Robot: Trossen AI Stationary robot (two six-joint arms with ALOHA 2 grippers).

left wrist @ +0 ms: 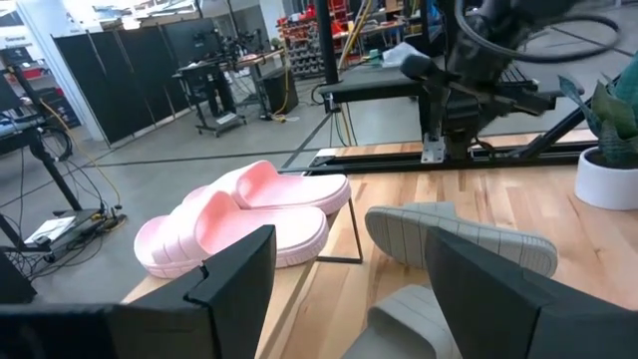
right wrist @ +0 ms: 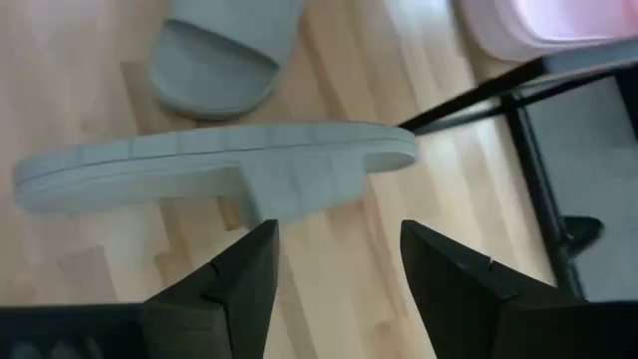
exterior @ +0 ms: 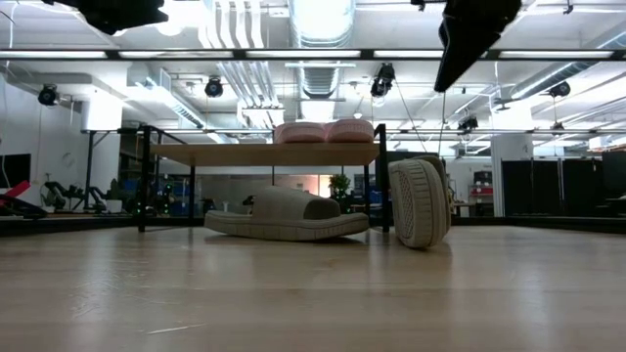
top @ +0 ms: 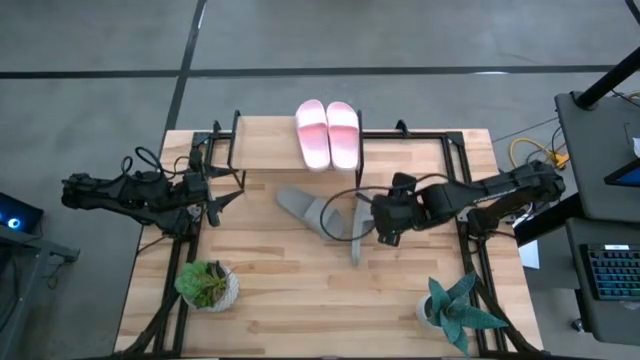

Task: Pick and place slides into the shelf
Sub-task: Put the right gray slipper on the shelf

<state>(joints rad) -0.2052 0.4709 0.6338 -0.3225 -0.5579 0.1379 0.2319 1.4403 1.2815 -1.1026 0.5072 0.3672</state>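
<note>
Right pincer (top: 368,222) is being held with fingers spread, empty, over a grey foam slide standing on its edge (top: 356,236) near the centre of the light wooden tabletop (top: 300,300). A second grey slide (top: 305,210) is lying flat just toward nine o'clock of it. Two light pink slides (top: 327,133) are already sitting side by side on the wood-topped, black-framed shelf (top: 262,145) at twelve o'clock. Half the job is judged done; both grey slides are still being left unshelved. Left pincer (top: 212,190) is waiting spread and empty at nine o'clock.
</note>
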